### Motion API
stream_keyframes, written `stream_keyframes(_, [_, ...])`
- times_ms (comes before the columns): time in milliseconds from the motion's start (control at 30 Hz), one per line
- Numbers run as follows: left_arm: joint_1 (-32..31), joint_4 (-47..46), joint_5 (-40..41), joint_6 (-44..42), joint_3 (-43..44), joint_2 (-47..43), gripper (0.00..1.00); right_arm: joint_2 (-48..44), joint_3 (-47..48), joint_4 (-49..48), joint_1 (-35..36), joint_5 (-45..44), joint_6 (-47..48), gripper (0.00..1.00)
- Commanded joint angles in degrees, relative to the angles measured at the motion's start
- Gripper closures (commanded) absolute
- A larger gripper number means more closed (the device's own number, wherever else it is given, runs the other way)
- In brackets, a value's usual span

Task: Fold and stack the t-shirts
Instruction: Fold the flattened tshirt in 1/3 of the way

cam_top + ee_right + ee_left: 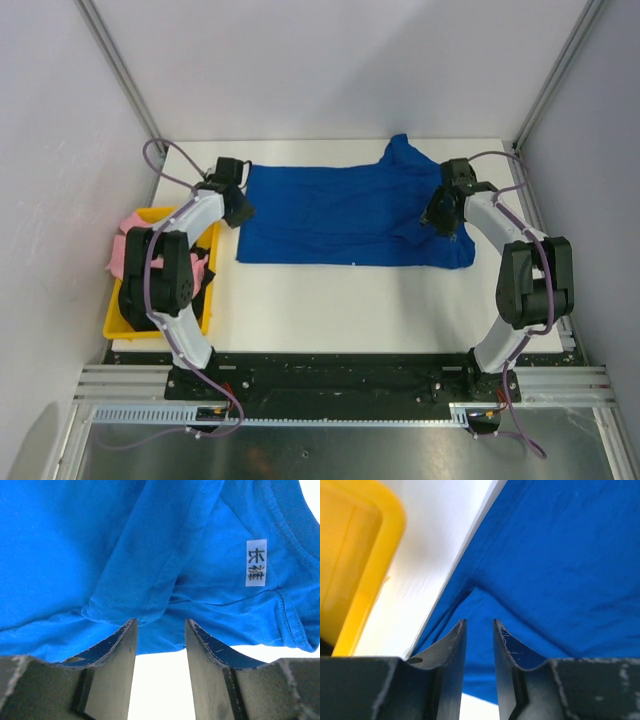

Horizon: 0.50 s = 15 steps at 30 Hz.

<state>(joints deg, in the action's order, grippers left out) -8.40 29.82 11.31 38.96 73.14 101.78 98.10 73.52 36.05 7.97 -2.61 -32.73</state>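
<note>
The blue shirt (340,215) lies spread across the far half of the white table (340,310), its long side running left to right, with one sleeve (405,150) poking toward the far edge at my right end. My left gripper (238,208) sits at the shirt's left edge. Through my left wrist camera, my fingers (455,645) stand a narrow gap apart with nothing between them, and a fold of the blue shirt (560,565) lies just past the tips. My right gripper (437,215) is over the right end of the shirt. There my fingers (122,645) stand somewhat wider apart, and I see bare table through the gap and a folded hem right at the tips. Beyond them I see the collar (295,510) and a small white label (256,562) with black characters.

The pink shirt (130,240) lies bunched in the yellow bin (115,325) at the table's left side, partly hidden by my left arm. Something dark shows in the bin near my elbow, perhaps another shirt, but I cannot tell it from the arm.
</note>
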Motion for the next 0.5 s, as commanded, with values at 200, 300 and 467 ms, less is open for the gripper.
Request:
stream_keyframes(200, [-0.7, -0.3, 1.4, 2.0, 6.9, 9.5, 0.66, -3.8, -3.4, -2.0, 1.5, -0.9, 0.0, 0.53])
stream_keyframes(300, [-0.7, -0.3, 2.6, 2.6, 7.0, 10.0, 0.66, -4.5, -4.3, -2.3, 1.5, -0.7, 0.0, 0.53])
stream_keyframes(467, [-0.7, -0.4, 3.4, 3.0, 7.6, 10.7, 0.64, -5.1, -5.4, -2.7, 1.6, -0.6, -0.1, 0.54])
